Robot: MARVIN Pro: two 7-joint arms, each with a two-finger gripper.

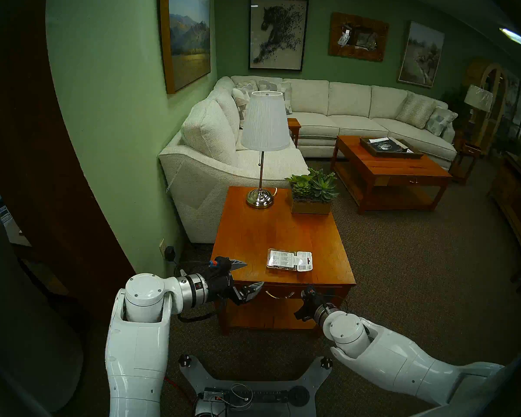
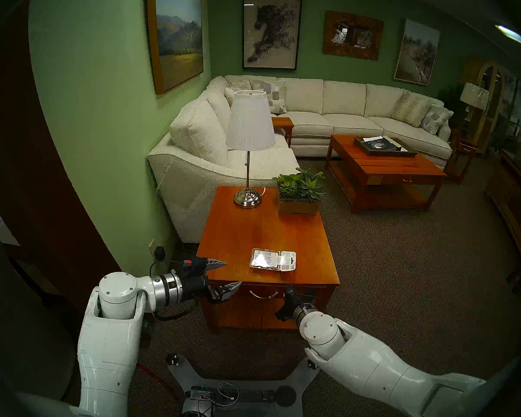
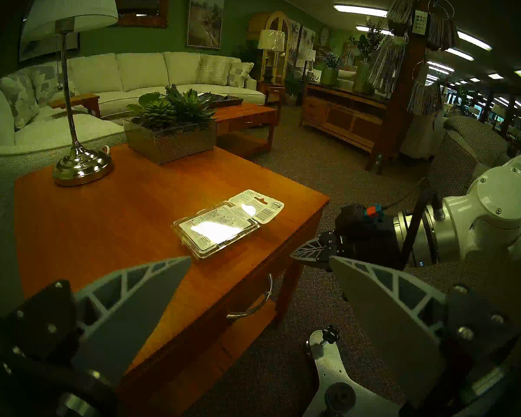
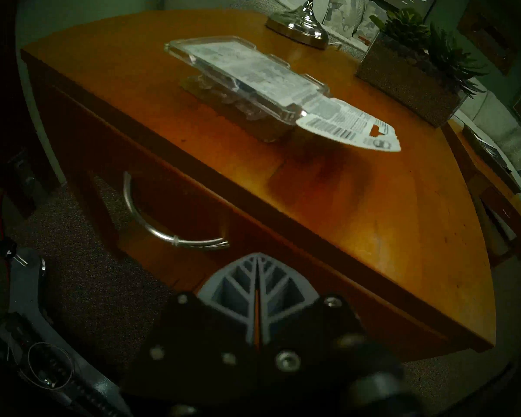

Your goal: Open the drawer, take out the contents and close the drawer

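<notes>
- My left pincer (image 1: 251, 274) gapes wide and empty at the desk's (image 1: 253, 226) near left corner, one finger above the top, one below the edge.
- My right pincer (image 4: 257, 299) is pressed closed on nothing, just off the shut drawer (image 4: 193, 214), right of its handle (image 4: 163, 229).
- One package (image 1: 289, 259) lies on the desk near the front edge.
- One lamp (image 1: 263, 148), one planter (image 1: 312, 193) at the back; bare wood between.

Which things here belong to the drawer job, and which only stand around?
Belong to the job:
- drawer, shut, with its metal handle
- clear package, lying on the end table

Only standing around:
- lamp
- plant box
- sofa
- coffee table
</notes>
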